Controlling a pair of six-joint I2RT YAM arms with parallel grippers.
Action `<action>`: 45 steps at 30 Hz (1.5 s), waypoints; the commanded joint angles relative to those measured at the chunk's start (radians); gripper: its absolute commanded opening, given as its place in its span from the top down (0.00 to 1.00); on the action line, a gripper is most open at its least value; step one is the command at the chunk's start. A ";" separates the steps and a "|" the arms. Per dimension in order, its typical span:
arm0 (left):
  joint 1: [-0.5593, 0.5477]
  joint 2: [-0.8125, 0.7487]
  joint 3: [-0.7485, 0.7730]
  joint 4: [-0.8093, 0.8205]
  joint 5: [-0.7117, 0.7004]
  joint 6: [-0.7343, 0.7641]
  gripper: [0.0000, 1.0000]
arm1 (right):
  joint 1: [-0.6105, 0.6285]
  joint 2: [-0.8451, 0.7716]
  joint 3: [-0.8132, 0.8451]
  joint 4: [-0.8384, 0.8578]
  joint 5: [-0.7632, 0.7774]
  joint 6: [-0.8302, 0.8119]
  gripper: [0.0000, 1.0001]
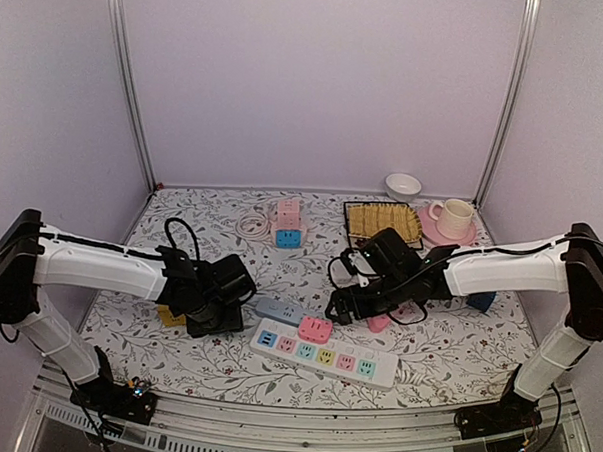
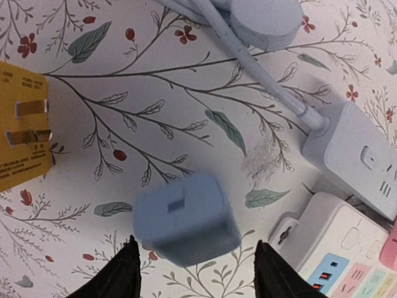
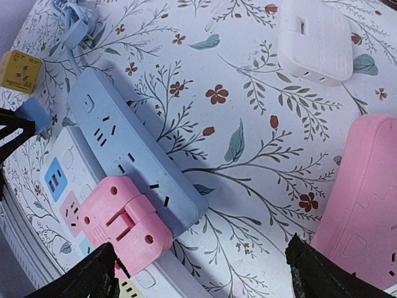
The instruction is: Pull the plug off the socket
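Left gripper is spread apart, with the blurred blue plug between its fingers, over the desk just beside the white power strip. Right gripper gapes wide above the pink plug.

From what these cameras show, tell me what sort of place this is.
Likely a robot test booth, not a home: plain walls with metal posts, a floral-covered table, and two arms bolted at its near edge.

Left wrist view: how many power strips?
2: a pale blue strip at the right edge, a white strip with coloured sockets at bottom right. Others may lie out of frame.
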 commanded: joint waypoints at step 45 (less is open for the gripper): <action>0.102 0.135 0.269 0.059 0.067 0.352 0.34 | 0.128 0.197 0.163 -0.150 0.204 -0.008 0.04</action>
